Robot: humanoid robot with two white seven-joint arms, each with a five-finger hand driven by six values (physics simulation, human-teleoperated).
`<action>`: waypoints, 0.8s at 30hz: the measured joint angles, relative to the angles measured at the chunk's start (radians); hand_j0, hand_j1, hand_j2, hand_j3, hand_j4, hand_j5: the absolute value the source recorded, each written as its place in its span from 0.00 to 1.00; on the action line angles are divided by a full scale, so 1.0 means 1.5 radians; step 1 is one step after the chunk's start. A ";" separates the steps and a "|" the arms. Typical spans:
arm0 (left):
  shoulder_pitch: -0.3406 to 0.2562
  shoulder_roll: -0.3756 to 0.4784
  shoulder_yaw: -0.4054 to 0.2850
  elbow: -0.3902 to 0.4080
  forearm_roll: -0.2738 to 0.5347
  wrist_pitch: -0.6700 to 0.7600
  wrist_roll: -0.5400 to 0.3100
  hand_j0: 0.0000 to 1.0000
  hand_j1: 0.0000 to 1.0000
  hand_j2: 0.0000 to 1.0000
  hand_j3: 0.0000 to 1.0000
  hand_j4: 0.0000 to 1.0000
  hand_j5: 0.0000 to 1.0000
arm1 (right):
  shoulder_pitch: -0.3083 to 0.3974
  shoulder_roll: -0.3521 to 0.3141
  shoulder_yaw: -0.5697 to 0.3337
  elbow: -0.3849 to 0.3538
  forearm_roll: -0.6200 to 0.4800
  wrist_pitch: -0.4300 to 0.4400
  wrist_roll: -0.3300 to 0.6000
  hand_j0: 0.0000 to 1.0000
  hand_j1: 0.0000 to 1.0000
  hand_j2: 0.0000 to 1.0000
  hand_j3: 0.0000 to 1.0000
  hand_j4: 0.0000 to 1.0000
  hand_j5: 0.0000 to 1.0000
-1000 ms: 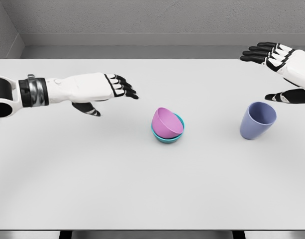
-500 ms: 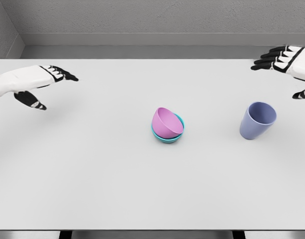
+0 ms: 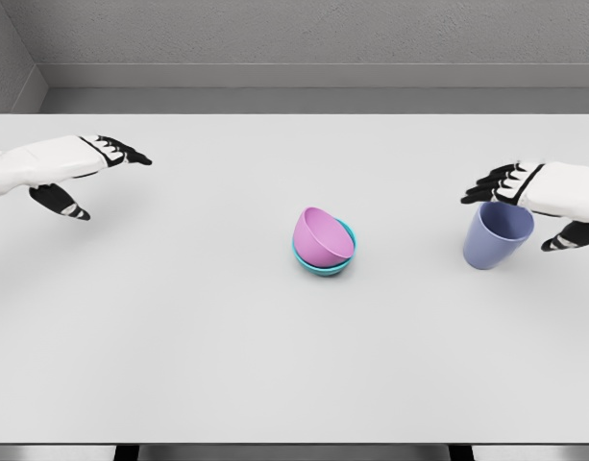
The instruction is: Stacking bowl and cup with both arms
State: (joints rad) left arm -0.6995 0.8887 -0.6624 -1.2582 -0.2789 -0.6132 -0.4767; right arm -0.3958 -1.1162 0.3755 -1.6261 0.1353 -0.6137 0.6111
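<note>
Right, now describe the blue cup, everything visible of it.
The blue cup is a plain periwinkle tumbler with no handle, matte and plastic-looking, tapering toward its base. It stands upright and looks empty on the white table, right of the pink bowl and well apart from it. The right hand is at its rim, fingers spread around the far side; whether they touch it cannot be told.
</note>
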 measured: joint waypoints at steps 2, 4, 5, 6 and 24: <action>0.001 -0.002 0.000 0.000 -0.001 0.000 0.000 1.00 1.00 1.00 1.00 1.00 1.00 | -0.004 0.005 0.008 0.027 -0.001 0.000 0.000 1.00 1.00 1.00 1.00 1.00 1.00; 0.001 -0.003 0.000 -0.001 -0.001 0.000 0.000 1.00 1.00 1.00 1.00 1.00 1.00 | -0.009 0.014 0.013 0.054 -0.002 0.000 0.000 1.00 1.00 1.00 1.00 1.00 1.00; 0.001 -0.004 0.000 -0.001 -0.002 0.000 0.000 1.00 1.00 1.00 1.00 1.00 1.00 | -0.009 0.017 0.015 0.063 -0.002 0.000 0.000 1.00 1.00 1.00 1.00 1.00 1.00; 0.001 -0.004 0.000 -0.001 -0.002 0.000 -0.001 1.00 1.00 1.00 1.00 1.00 1.00 | -0.012 0.020 0.017 0.070 -0.002 0.000 0.000 1.00 1.00 1.00 1.00 1.00 1.00; 0.001 -0.004 0.001 -0.004 -0.004 0.000 -0.003 1.00 1.00 1.00 1.00 1.00 1.00 | -0.097 0.060 0.105 0.138 0.001 0.000 0.000 1.00 1.00 1.00 1.00 1.00 1.00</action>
State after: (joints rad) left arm -0.6980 0.8823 -0.6607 -1.2641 -0.2851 -0.6131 -0.4805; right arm -0.5415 -1.0257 0.5332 -1.4189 0.1371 -0.6135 0.6113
